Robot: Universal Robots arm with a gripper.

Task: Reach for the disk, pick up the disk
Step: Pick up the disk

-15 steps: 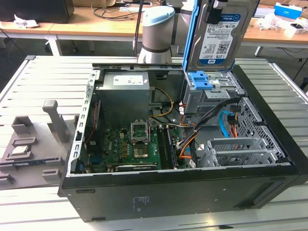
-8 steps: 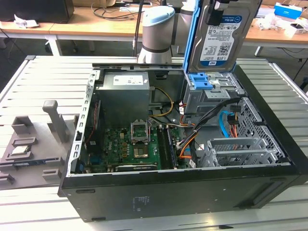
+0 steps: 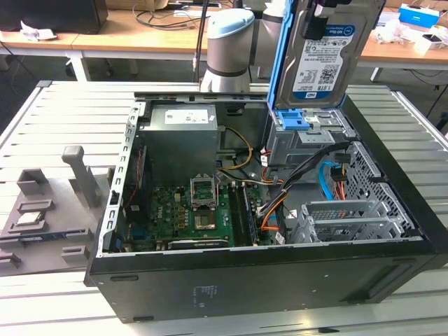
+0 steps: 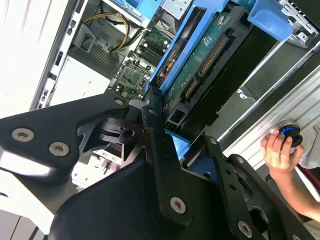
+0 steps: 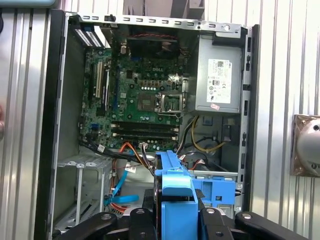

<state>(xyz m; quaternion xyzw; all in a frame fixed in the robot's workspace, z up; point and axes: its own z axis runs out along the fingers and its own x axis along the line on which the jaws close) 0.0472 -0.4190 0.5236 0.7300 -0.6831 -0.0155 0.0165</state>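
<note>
The disk (image 3: 329,52) hangs upright above the open computer case (image 3: 280,280) in the exterior view, label facing the camera, blue rail (image 3: 280,63) along its edge, over the drive bay (image 3: 308,133) toward the exterior view's right. The hand (image 4: 167,132) is clamped on the disk: in the second wrist view its black fingers (image 4: 155,125) press the blue-railed edge, with the disk's circuit board (image 4: 205,55) showing. In the first wrist view the blue rail (image 5: 175,200) sits between the fingers below the motherboard (image 5: 140,100) in the picture. A person's hand (image 4: 280,150) grips a knob (image 4: 291,134) beside the case, on the ribbed surface (image 3: 63,119).
</note>
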